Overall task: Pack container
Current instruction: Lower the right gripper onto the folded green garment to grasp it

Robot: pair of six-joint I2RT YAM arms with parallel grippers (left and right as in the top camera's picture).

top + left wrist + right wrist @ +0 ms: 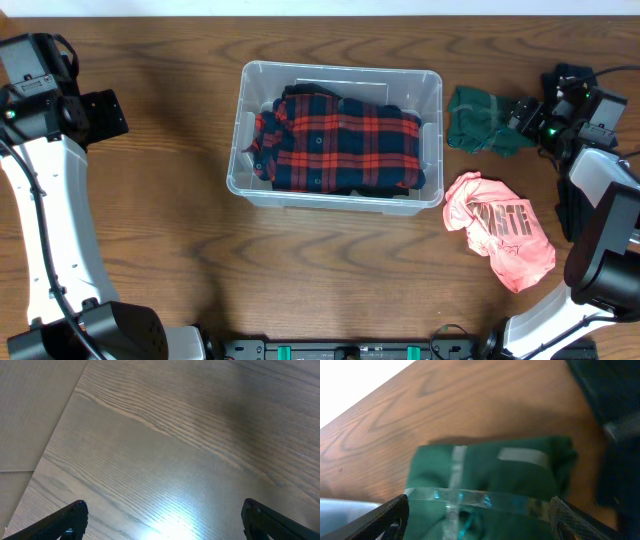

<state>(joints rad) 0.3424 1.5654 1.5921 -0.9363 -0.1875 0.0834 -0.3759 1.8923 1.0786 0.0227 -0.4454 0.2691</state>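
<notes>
The container (243, 120) is a clear plastic bin at the table's middle, and its corner shows in the right wrist view (340, 510). A red and navy plaid shirt (340, 140) lies folded inside it. A green garment (478, 120) lies on the table just right of the bin. My right gripper (522, 118) is at its right edge. In the right wrist view its fingers (479, 510) are spread wide with the green cloth (490, 470) between them. My left gripper (100, 115) is open and empty over bare wood (164, 510), far left of the bin.
A pink shirt with dark lettering (500, 228) lies crumpled at the front right of the bin. A dark cloth (566, 210) lies at the table's far right edge by the right arm. The table's back edge is close behind the bin.
</notes>
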